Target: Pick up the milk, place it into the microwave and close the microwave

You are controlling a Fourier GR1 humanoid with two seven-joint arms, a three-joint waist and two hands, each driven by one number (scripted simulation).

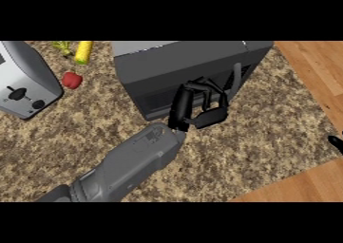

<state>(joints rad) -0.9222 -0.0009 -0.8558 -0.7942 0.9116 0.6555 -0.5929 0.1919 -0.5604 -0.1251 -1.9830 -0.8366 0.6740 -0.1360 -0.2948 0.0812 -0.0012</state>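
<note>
Against the microwave [188,66] front, we see our left hand [202,107] with fingers curled, holding nothing visible. Milk cannot be seen. Far left of it stand a toaster [19,83], red pepper [72,79] and corn [83,51]; our right hand [341,144] rests at the counter [75,137] edge, relaxed.

Speckled stone counter [54,142]; matt dark microwave [181,59]; wood floor [321,71].

Count of things on the counter

There was one microwave [181,66], one toaster [19,85], one red pepper [72,79] and one ear of corn [83,52]. Two black hands showed: one [202,107] at the microwave's front, one [341,146] at the view's right edge. No milk showed.
</note>
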